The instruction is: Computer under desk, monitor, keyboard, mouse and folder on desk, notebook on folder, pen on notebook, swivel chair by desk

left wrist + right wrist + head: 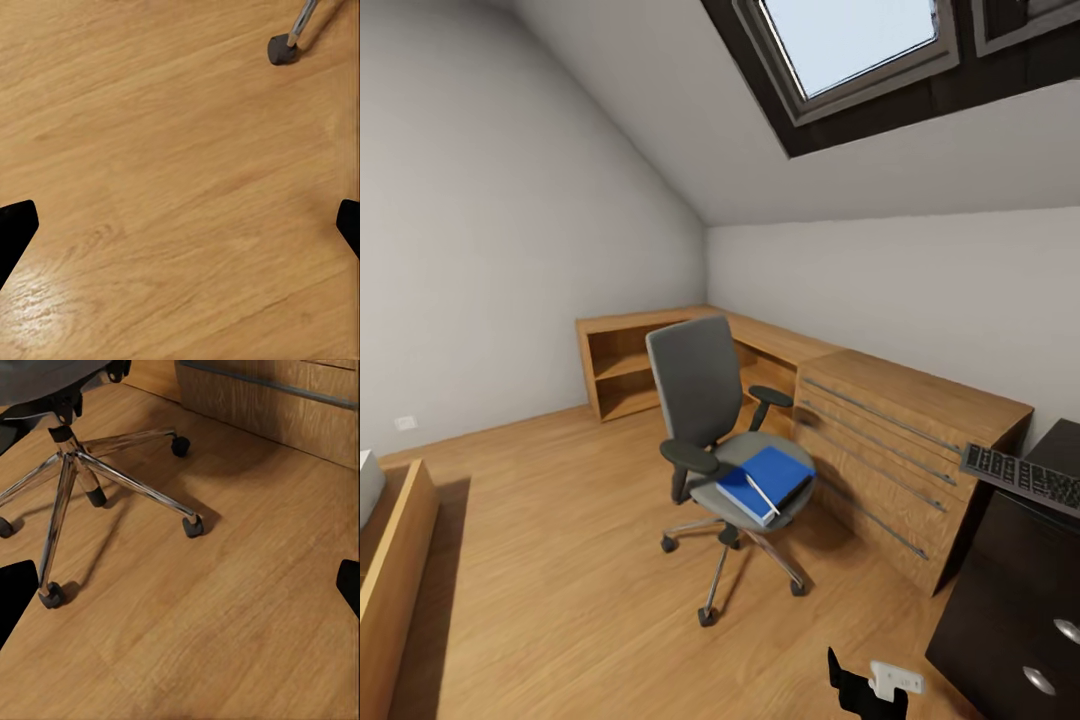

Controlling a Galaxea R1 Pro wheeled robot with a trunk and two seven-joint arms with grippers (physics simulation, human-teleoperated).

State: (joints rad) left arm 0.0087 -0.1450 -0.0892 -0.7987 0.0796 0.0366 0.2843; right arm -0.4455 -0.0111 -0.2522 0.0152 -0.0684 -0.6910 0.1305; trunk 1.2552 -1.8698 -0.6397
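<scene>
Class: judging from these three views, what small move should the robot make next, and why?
Probably roll closer to the grey padded swivel chair: the thick blue folder lies on its seat, while both open pincers, left and right, hang over bare wooden floor, apparently short of it.

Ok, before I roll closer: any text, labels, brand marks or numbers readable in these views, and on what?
None can be read.
keyboard: key legends too small and blurred to read.
folder on the swivel chair: plain blue cover, no label showing.
light wooden chest: bare wood, long bar handles, no marks.
desk drawer front: silver knobs, no lettering.
Wrist views: wood floor, no print.
</scene>
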